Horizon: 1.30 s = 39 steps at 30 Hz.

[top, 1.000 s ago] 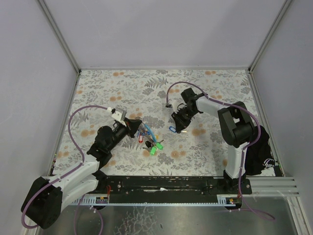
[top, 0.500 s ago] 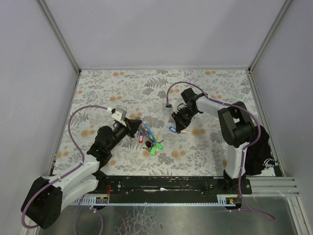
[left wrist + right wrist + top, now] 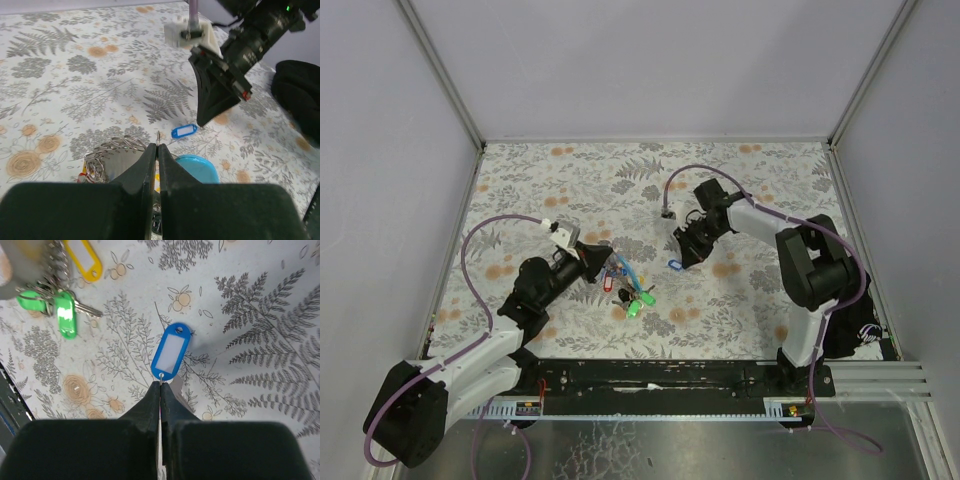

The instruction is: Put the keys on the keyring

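Floral-patterned tabletop (image 3: 770,175) between plain pale grey walls (image 3: 650,60), aluminium posts (image 3: 442,72) at the far corners, soft even light.

Bright even light, soft shadows, near foreground blurred.

The worktop (image 3: 740,180) has a print of grey ferns and orange blossoms. A blue tag (image 3: 672,264) is held just above it near its middle by the right gripper. Nearer the front, well apart from it, the keyring (image 3: 112,150) and keys (image 3: 632,303) with green, red and yellow tags hang bunched from the left gripper. A black cloth (image 3: 855,315) sits at the right edge.
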Each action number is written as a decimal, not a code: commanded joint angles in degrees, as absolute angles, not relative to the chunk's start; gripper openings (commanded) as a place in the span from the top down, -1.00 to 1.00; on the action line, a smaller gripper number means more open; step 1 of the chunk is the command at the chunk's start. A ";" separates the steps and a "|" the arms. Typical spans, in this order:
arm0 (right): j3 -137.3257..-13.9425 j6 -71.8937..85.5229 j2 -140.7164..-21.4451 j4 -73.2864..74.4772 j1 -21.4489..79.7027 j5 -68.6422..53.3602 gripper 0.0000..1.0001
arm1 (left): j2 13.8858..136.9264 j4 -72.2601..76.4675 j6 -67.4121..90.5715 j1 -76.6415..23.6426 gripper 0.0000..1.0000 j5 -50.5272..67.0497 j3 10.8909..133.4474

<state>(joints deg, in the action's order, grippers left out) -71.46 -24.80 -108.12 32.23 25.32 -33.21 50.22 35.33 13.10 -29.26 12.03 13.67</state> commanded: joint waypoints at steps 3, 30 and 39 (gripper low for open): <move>-68.44 -24.80 -96.05 27.87 25.01 -34.15 1.00 | 50.81 42.66 11.47 -29.55 1.00 20.91 14.24; -50.77 -18.37 -75.03 -7.35 28.39 -54.05 1.00 | 59.93 62.79 14.18 -29.54 1.00 35.38 13.28; -48.80 -16.35 -75.85 -12.50 31.36 -56.48 1.00 | 59.58 64.05 13.91 -29.62 1.00 38.99 13.49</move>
<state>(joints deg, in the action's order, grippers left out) -49.43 -17.50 -76.82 -7.49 30.09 -53.65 60.88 56.69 13.87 -29.26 36.29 11.53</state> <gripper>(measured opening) 0.011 0.008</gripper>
